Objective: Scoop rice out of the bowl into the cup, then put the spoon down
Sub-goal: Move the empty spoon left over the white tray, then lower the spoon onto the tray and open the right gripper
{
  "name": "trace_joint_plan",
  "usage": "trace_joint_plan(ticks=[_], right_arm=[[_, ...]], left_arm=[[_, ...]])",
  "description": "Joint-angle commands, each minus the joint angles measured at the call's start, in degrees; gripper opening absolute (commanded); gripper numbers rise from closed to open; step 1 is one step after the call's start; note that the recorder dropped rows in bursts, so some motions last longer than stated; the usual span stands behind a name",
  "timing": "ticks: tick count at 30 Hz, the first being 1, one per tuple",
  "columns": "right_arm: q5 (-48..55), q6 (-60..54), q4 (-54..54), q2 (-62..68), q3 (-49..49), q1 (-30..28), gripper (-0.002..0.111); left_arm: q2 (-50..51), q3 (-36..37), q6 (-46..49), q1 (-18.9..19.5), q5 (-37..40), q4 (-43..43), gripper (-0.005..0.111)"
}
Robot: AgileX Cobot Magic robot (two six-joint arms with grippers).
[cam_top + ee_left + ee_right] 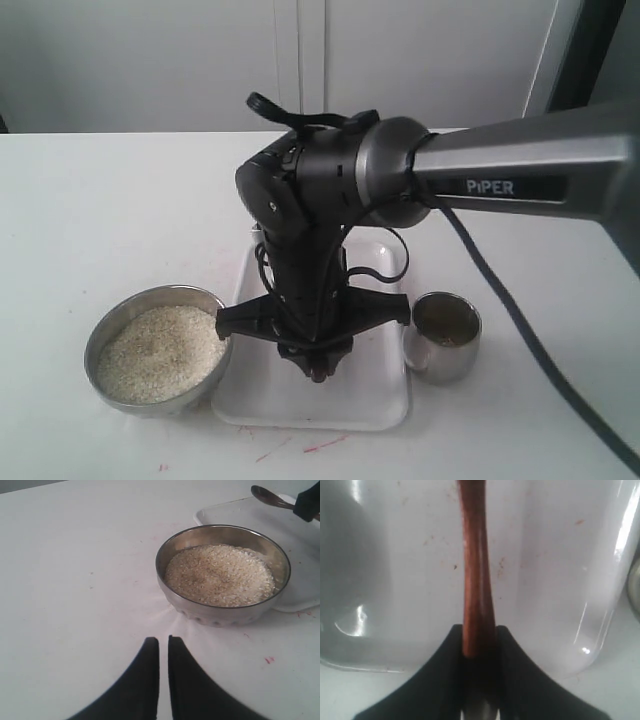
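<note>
Steel bowl [165,404]: on the white table [100,200], just beside the tray's left edge.
Rice [160,352]: off-white grains, fills most of the bowl, surface roughly level.
Tray [350,405]: white, rectangular, sits between bowl and cup.
Cup [440,362]: upright, just beside the tray's right edge; inside dark, contents unclear.
Spoon [476,580]: reddish-brown wooden handle runs out over the tray floor; the left wrist view shows the scoop over the tray; contact with the tray, cannot tell.
Right gripper [479,630]: reaches across over the tray, pointing down, jaws clamped on the spoon handle.
Left gripper [163,642]: raised over bare table near the bowl, fingers almost together, thin slit between them, nothing held.
</note>
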Motion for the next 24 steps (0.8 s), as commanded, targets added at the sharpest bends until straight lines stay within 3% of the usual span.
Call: trace_joint_plan(ticks=[1, 24], right_arm=[[-0.3, 1.4, -0.5, 1.3, -0.3, -0.1, 0.0], [-1.7, 2.8, -0.7, 3.7, -0.3, -0.1, 0.0]], left_arm=[[0.1, -0.4, -0.1, -0.4, 0.1, -0.6, 0.014], [0.1, -0.4, -0.1, -0.4, 0.1, -0.6, 0.014]])
